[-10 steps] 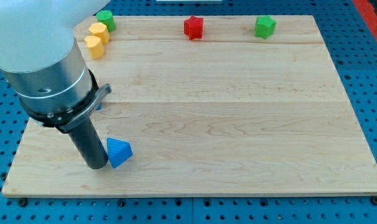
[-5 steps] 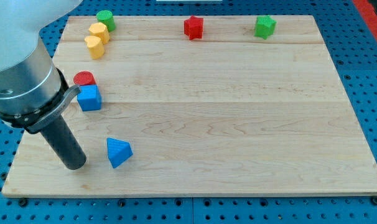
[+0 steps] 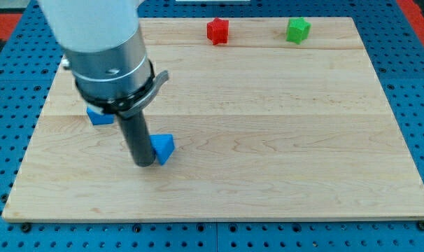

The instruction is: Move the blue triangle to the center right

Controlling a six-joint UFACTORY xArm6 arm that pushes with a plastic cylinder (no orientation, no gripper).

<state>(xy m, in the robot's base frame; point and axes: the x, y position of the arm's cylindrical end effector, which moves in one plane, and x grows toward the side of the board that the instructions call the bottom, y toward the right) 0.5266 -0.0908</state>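
Note:
The blue triangle (image 3: 164, 148) lies on the wooden board (image 3: 282, 140), left of the middle and toward the view's bottom. My tip (image 3: 143, 162) is right at the triangle's left side, touching it or nearly so. The arm's grey body covers the board's upper left.
A blue cube (image 3: 99, 115) peeks out from under the arm at the view's left. A red block (image 3: 217, 30) and a green block (image 3: 298, 29) stand along the top edge. Other blocks at the top left are hidden by the arm.
My tip swung from the triangle's left back against it. The blue triangle moved right and up the board by a short way. The arm now hides the yellow, green and red blocks at top left.

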